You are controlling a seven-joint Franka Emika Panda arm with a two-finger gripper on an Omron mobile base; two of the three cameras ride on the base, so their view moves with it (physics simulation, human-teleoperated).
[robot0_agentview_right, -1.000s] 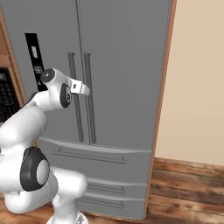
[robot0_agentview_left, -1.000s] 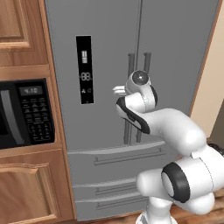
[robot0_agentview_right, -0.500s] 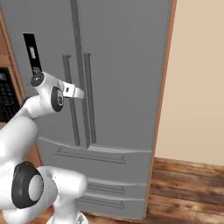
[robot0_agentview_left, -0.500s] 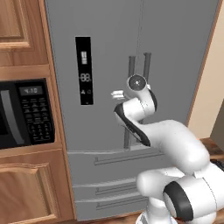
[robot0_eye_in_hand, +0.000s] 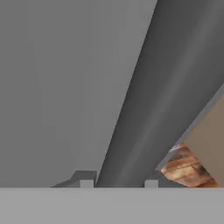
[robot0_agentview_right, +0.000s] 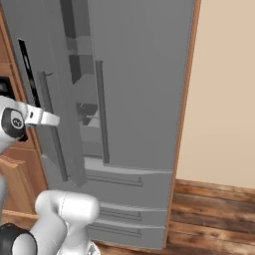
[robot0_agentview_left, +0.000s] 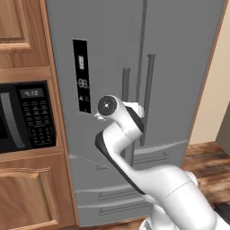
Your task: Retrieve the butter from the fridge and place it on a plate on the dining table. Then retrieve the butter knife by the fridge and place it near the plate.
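The grey steel fridge (robot0_agentview_left: 179, 67) fills the wall ahead, and from the right I see it as fridge (robot0_agentview_right: 144, 74). My gripper (robot0_eye_in_hand: 118, 181) is shut on the long vertical handle (robot0_eye_in_hand: 148, 109) of the left door, which runs up between the two fingertips. In the right base view the gripper (robot0_agentview_right: 52, 119) sits on that handle (robot0_agentview_right: 54, 149), and the left door stands ajar, showing dim shelves (robot0_agentview_right: 82, 74) inside. In the left base view my wrist covers the gripper at the handle (robot0_agentview_left: 126, 85). The butter, plate, dining table and butter knife are out of view.
A black microwave (robot0_agentview_left: 22, 117) sits in wood cabinets (robot0_agentview_left: 22, 27) left of the fridge. The fridge's lower drawers (robot0_agentview_left: 112, 193) are shut. A beige wall (robot0_agentview_right: 224, 89) and wood floor (robot0_agentview_right: 214, 209) lie to the right.
Both base views have stayed put, but the arm moved. The gripper closed on the left door handle, and the door has swung out a little, showing shelves inside.
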